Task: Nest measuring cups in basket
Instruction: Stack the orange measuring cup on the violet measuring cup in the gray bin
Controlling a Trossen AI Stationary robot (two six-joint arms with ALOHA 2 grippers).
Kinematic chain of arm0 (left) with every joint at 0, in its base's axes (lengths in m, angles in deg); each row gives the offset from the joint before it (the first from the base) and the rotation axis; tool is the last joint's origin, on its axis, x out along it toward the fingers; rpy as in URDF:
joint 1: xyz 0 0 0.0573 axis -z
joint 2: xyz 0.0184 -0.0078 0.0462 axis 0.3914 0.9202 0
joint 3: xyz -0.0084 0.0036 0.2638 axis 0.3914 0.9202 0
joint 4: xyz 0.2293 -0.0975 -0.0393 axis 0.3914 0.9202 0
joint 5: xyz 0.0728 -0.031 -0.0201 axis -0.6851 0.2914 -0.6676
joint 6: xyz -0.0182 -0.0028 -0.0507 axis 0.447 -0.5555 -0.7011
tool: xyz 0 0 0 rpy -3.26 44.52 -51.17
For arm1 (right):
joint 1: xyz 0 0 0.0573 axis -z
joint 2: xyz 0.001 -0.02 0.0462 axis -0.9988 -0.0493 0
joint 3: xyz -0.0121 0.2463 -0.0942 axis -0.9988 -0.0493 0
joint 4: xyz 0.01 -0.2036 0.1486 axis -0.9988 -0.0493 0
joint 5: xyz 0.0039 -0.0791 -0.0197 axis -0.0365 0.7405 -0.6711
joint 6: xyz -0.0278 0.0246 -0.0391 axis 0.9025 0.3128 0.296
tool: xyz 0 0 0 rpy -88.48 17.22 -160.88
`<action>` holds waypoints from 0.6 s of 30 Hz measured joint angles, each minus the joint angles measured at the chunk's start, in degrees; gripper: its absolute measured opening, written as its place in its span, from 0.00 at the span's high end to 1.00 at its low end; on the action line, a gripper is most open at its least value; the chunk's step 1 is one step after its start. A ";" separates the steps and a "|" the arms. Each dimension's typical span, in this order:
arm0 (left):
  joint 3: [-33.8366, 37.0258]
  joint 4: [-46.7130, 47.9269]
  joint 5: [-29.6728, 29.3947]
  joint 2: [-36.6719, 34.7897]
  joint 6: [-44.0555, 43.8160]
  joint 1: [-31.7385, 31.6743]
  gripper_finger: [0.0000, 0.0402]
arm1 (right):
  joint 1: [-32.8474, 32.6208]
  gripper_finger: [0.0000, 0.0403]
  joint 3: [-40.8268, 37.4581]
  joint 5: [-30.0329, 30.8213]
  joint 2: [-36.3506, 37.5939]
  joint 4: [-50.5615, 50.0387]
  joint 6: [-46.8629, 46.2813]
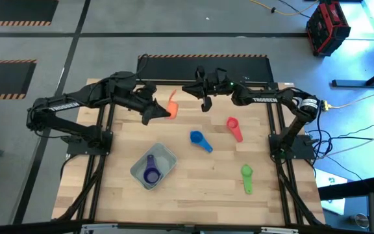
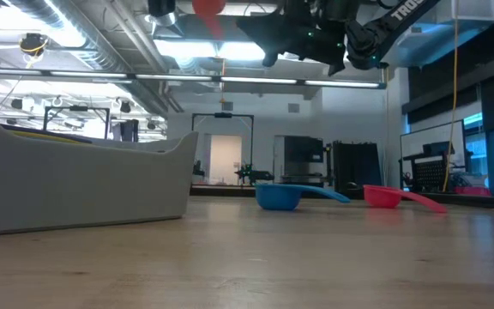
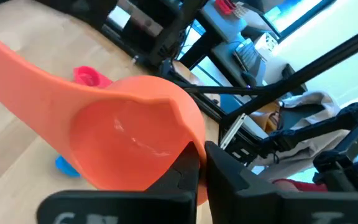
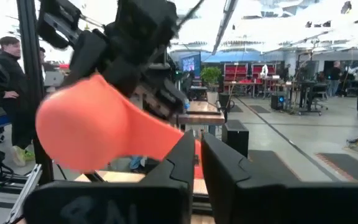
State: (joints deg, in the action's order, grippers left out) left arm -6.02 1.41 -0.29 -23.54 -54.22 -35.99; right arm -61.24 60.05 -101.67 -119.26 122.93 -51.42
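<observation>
Coral-orange cup [image 1: 173,104] mid-air over table's far side, left gripper [image 1: 156,113] clamped on bowl rim — right gripper [image 1: 204,102] apparently letting go of handle. Withdraw right fully before carrying to basket [image 1: 166,155].

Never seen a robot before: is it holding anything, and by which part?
The left gripper is shut on the rim of the bowl of a coral-orange plastic measuring cup. The right gripper hangs nearby.

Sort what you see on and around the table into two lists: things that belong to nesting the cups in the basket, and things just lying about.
Job: basket, purple cup inside it, coral-orange cup in the left gripper, blue cup, pink-red cup, green cup.

Lying about: red toolbox on the floor.
</observation>
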 joint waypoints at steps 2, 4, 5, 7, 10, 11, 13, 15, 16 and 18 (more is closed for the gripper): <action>0.00 -0.16 -0.97 0.09 0.00 -0.06 0.99 | 0.07 0.88 0.02 -2.00 0.04 -0.01 -0.66; 0.00 -0.09 -1.08 0.02 0.09 -0.05 0.99 | 0.14 0.83 0.02 -4.56 0.04 -0.33 -0.90; 0.00 -0.06 -1.05 0.03 0.17 -0.04 0.99 | 0.23 0.80 0.02 -5.69 0.04 -0.29 -0.88; 0.00 -0.09 -0.99 0.04 0.07 -0.02 0.99 | 0.59 0.74 0.02 -7.98 0.04 -0.88 -0.70; 0.00 0.69 -1.01 0.04 -2.02 0.09 0.99 | 2.41 0.67 0.02 -14.43 0.33 -2.27 -3.87; 0.00 1.64 -1.02 0.04 -3.94 0.33 0.99 | 3.30 0.65 0.02 -17.62 0.68 -2.23 -5.45; 0.00 4.10 -0.94 0.04 -9.99 1.21 0.99 | 5.41 0.63 0.02 -24.11 1.76 -2.05 -8.65; 0.00 8.10 -0.83 0.04 -16.06 2.64 0.99 | 7.97 0.62 0.02 -29.85 2.74 -1.90 -11.83; 0.00 10.40 -0.92 0.04 -18.73 3.78 0.99 | 9.30 0.62 0.02 -32.07 3.17 -1.91 -13.83; 0.00 15.56 -1.78 0.04 -23.83 6.90 0.99 | 11.81 0.61 0.02 -36.17 3.82 -1.92 -17.54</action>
State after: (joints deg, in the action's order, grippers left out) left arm -6.02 16.98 -2.07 -23.50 -78.05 -29.09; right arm -49.43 60.07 -137.84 -115.44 121.00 -68.96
